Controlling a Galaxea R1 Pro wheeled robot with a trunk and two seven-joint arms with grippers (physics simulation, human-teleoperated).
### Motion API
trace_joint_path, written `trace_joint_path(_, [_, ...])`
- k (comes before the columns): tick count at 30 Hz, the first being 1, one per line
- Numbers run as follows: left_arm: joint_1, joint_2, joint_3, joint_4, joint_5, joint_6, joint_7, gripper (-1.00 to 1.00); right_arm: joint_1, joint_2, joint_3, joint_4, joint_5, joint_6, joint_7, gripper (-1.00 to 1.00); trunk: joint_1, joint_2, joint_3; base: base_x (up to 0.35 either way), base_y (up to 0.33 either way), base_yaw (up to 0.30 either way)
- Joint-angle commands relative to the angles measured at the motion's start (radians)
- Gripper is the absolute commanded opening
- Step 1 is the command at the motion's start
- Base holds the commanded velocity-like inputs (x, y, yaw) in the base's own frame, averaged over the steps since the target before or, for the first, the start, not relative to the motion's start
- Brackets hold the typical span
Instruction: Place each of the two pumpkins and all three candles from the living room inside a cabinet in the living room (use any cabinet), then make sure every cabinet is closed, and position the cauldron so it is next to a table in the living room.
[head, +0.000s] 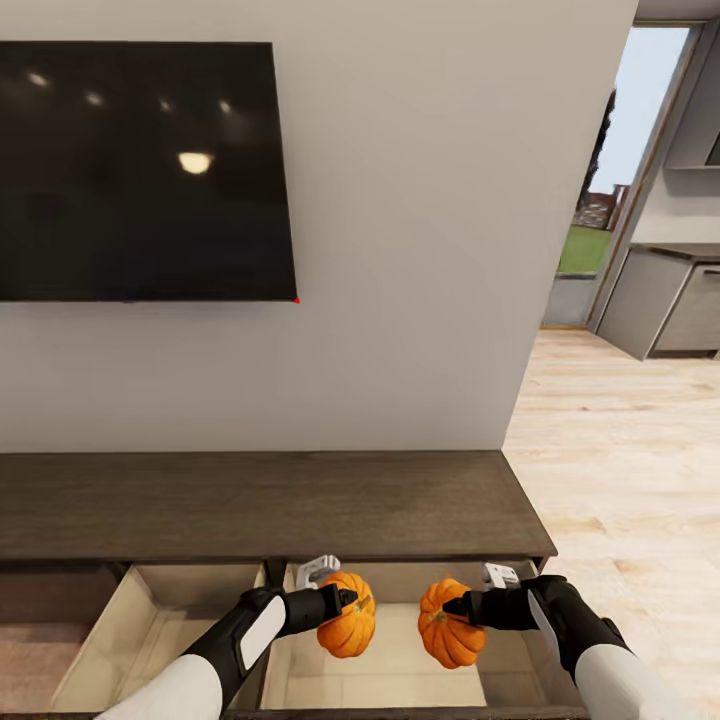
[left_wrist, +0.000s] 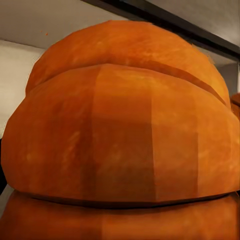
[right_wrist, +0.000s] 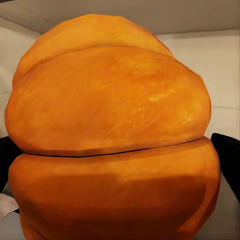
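Two orange ribbed pumpkins hang over the open right drawer of the dark-brown cabinet. My left gripper is shut on the left pumpkin, whose ribs loom large in the left wrist view. My right gripper is shut on the right pumpkin, seen close up in the right wrist view with pale drawer walls behind it. Both pumpkins sit just above the pale drawer floor. The candles, the cauldron and the table are out of view.
A second drawer stands open at the left, with a pale wood interior. A black TV hangs on the wall above the unit. To the right, light wood floor leads to a doorway and grey kitchen units.
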Motion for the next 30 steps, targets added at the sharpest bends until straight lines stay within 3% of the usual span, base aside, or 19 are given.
trace_joint_path(1, [-0.005,0.000,-0.001,0.005,0.008,0.012,0.000,-1.00,-0.001,0.000,-0.008,-0.001,0.009,0.004,0.009,-1.00,0.000,0.000,-0.003,0.000,0.000,0.000])
trace_joint_path(7, [-0.024,-0.005,0.003,0.015,0.016,0.028,-0.024,-1.00,-0.002,-0.004,-0.010,0.000,0.001,-0.003,0.021,-1.00,0.000,0.000,-0.012,0.000,0.000,0.000])
trace_joint_path(14, [-0.027,0.005,0.003,0.017,0.013,0.035,-0.176,-1.00,-0.002,-0.009,-0.011,0.001,0.001,-0.009,0.109,-1.00,0.000,0.000,-0.023,0.000,0.000,0.000])
trace_joint_path(23, [-0.028,0.007,0.004,0.018,0.007,0.035,-0.177,-1.00,-0.061,-0.023,-0.014,-0.002,-0.004,0.000,0.128,-1.00,0.000,0.000,-0.038,0.000,0.000,0.000])
trace_joint_path(26, [-0.031,0.004,0.003,0.014,0.003,0.036,-0.174,-1.00,-0.075,-0.045,-0.015,0.000,-0.003,-0.001,0.134,-1.00,0.000,0.000,-0.043,0.000,0.000,0.000])
trace_joint_path(30, [-0.040,0.002,0.004,0.014,0.009,0.036,-0.131,-1.00,-0.080,-0.057,-0.014,0.000,-0.002,-0.004,0.154,-1.00,0.000,0.000,-0.049,0.000,0.000,0.000])
